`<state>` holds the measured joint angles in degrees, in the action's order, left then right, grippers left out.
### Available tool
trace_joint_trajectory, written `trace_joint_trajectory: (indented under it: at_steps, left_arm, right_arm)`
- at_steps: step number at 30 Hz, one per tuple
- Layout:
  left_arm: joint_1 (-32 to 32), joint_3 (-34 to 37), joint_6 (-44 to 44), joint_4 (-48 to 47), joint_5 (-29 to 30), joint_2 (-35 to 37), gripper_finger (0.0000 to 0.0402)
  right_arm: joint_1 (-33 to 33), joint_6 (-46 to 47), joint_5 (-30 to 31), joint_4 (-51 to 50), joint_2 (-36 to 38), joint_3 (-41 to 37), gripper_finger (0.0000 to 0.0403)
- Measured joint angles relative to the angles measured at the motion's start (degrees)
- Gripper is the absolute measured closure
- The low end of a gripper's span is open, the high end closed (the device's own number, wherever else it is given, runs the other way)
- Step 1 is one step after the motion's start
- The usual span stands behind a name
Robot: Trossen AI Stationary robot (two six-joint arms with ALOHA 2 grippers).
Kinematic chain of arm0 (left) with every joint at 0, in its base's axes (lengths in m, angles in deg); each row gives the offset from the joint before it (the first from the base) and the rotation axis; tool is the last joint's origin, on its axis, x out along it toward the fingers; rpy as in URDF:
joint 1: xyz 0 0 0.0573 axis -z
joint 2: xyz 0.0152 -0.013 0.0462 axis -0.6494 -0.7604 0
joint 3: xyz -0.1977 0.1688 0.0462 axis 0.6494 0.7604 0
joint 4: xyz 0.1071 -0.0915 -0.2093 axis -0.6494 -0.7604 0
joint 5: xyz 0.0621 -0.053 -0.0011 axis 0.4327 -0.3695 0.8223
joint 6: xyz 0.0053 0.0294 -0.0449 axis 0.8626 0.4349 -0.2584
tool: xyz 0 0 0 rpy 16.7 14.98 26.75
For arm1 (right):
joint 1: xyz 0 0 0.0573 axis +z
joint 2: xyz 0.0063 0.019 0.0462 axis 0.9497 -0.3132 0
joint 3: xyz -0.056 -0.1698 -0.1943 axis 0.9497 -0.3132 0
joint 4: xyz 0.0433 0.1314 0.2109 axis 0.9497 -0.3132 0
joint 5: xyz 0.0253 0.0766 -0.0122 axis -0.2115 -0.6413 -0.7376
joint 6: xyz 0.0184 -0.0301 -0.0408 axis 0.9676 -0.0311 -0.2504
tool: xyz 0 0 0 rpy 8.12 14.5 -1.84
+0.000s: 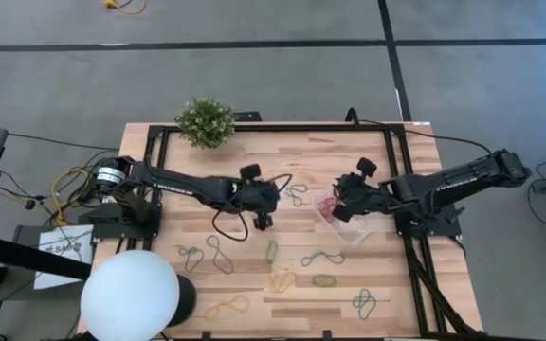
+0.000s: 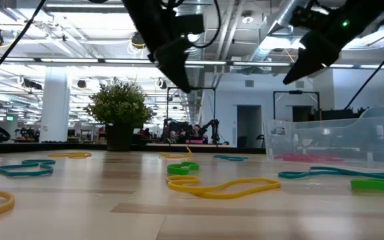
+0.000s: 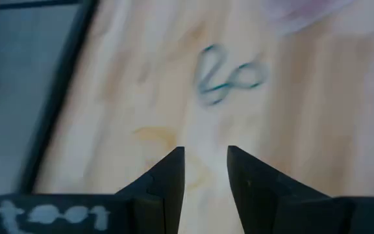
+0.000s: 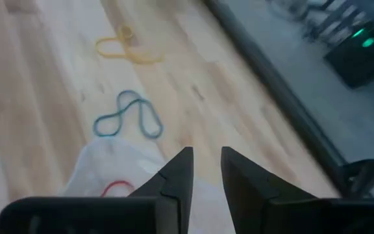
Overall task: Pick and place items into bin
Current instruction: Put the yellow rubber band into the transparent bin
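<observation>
Bands [image 1: 273,250] lie scattered on the table [image 1: 377,270], the closest just below the left gripper [image 1: 263,221], whose fingers are a little apart and hold nothing, while the right gripper [image 1: 342,212], also empty, probably hangs over the bin [image 1: 356,230].

evenly bright, lit by ceiling lamps [image 2: 137,41] behind; soft shadows on table [image 1: 368,275]; heavy motion blur across left wrist view, milder in right.
</observation>
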<state>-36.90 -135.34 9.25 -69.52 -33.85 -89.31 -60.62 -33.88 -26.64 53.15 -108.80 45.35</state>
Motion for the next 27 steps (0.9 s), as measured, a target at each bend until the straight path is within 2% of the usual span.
trace_joint_trajectory:
  at_steps: [3, 8, 11, 14, 17, 19, 23, 25, 27]
  left_arm:
    - [-1.2, 0.0, -3.4, -8.1, 3.7, 2.2, 0.0294]
    - [-3.2, 0.0, -6.0, -17.9, 6.2, 7.2, 0.0294]
    - [-4.2, 0.5, -7.9, -19.6, 8.1, 10.7, 0.0294]
    - [-4.6, 3.9, -9.2, -16.3, 8.3, 14.6, 0.0294]
    - [-4.5, 9.8, -9.3, -8.4, 8.1, 17.5, 0.0294]
    - [-4.7, 14.9, -7.8, -0.3, 5.6, 18.6, 0.0294]
    - [-6.3, 24.6, -4.9, 22.4, -4.4, 18.3, 0.0294]
    - [-7.4, 28.0, -4.9, 35.6, -9.6, 16.4, 0.0294]
    - [-8.6, 30.0, -4.9, 43.0, -12.5, 14.2, 0.0294]
  right_arm:
    - [0.5, -0.2, 4.8, -0.5, 2.5, 0.1, 0.0329]
    - [-0.4, -4.7, 5.3, -2.7, 11.2, 0.1, 0.0329]
    - [-1.2, -5.2, 5.2, -4.0, 17.5, -0.2, 0.0329]
    - [-1.5, -3.9, 4.8, -4.1, 23.9, -2.8, 0.0329]
    - [-1.4, -2.2, 2.5, -3.1, 30.5, -7.8, 0.0329]
    - [-1.4, -2.3, 0.4, 0.8, 34.3, -11.7, 0.0329]
    - [-1.4, -5.3, -4.5, 10.6, 39.3, -19.9, 0.0329]
    - [-1.4, -8.7, -5.0, 16.0, 40.5, -22.6, 0.0329]
    - [-1.5, -11.7, -4.9, 19.2, 41.0, -24.0, 0.0329]
